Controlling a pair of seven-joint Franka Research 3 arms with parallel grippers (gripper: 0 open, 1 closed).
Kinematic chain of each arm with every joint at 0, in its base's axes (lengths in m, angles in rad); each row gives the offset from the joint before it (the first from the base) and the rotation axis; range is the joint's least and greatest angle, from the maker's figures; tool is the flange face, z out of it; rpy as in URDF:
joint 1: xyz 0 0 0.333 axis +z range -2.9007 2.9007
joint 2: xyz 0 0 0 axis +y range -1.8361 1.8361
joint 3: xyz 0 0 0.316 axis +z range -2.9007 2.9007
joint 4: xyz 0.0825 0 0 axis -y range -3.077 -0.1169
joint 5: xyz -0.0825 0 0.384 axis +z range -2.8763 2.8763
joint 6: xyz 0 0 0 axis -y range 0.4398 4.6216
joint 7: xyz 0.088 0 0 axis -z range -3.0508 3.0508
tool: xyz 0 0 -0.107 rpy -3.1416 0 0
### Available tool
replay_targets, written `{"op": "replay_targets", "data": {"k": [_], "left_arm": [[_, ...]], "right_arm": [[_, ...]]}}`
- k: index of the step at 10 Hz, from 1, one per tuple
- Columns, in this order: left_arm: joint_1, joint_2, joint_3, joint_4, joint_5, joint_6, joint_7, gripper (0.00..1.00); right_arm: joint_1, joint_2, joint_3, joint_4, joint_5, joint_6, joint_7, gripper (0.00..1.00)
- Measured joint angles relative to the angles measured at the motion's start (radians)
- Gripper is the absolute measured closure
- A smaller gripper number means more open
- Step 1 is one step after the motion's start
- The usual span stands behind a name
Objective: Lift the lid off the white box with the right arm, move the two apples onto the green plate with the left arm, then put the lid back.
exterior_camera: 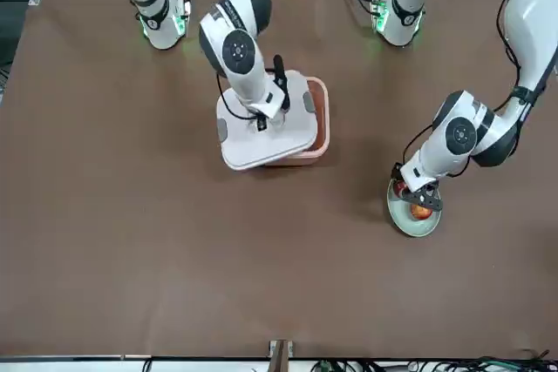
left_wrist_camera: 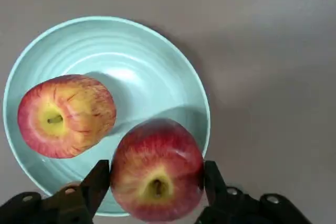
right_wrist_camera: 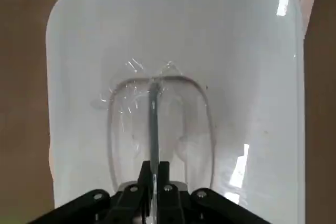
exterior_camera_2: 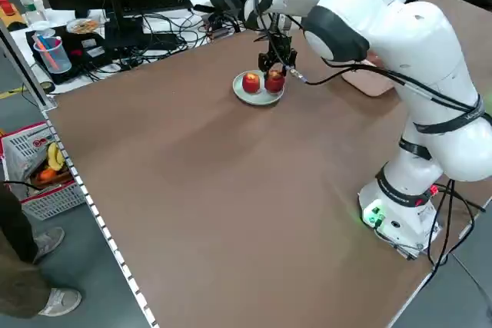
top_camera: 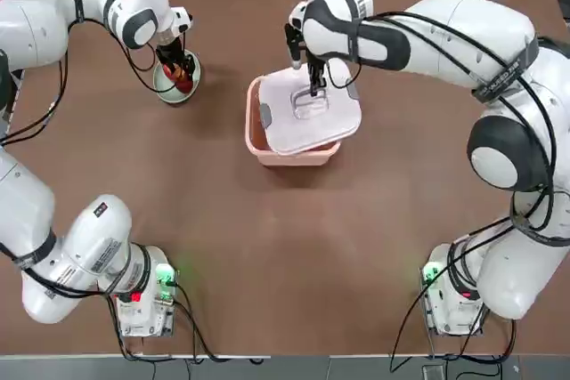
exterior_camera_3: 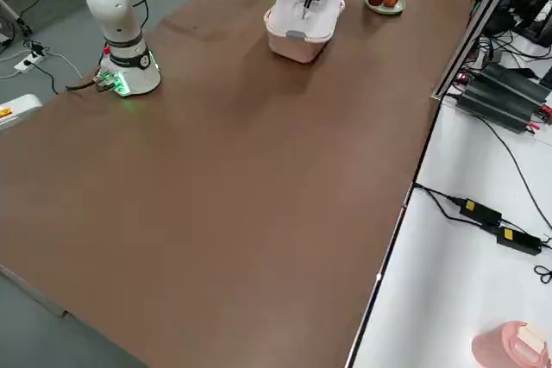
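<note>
My right gripper is shut on the thin bar handle of the white lid. The lid lies askew over the white box, shifted to my right and away from me, so the pink rim shows on one side. Whether it rests on the box or hovers I cannot tell. At the far left, both apples are over the green plate. One apple lies free on it. My left gripper is opening around the other apple at the plate's edge.
The two arm bases stand at the near corners. Cables and desk clutter lie beyond the table's far edge. Bare brown tabletop stretches between the box and the bases.
</note>
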Motion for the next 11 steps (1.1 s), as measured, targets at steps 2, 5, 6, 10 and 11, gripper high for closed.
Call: {"op": "replay_targets", "data": {"k": [2,5,6,10,11], "left_arm": [[0.0,0.0,0.0,0.0,0.0,0.001,0.0,0.01],[0.006,-0.012,-0.019,0.017,0.003,-0.002,0.0,0.0],[0.013,-0.026,-0.059,0.043,-0.011,-0.045,-0.006,0.0],[0.014,-0.077,-0.216,0.281,-0.161,-0.432,-0.021,0.0],[0.014,-0.079,-0.232,0.324,-0.162,-0.485,-0.021,0.0]], "right_arm": [[0.021,0.0,0.0,-0.002,0.001,0.0,0.059,0.93],[0.052,0.0,0.0,-0.001,0.02,0.009,0.158,0.93],[0.06,0.0,0.0,0.0,0.028,0.017,0.18,0.93],[0.07,0.0,-0.003,0.001,0.031,0.035,0.199,0.93],[0.07,0.003,-0.007,0.005,0.031,0.036,0.199,0.93]]}}
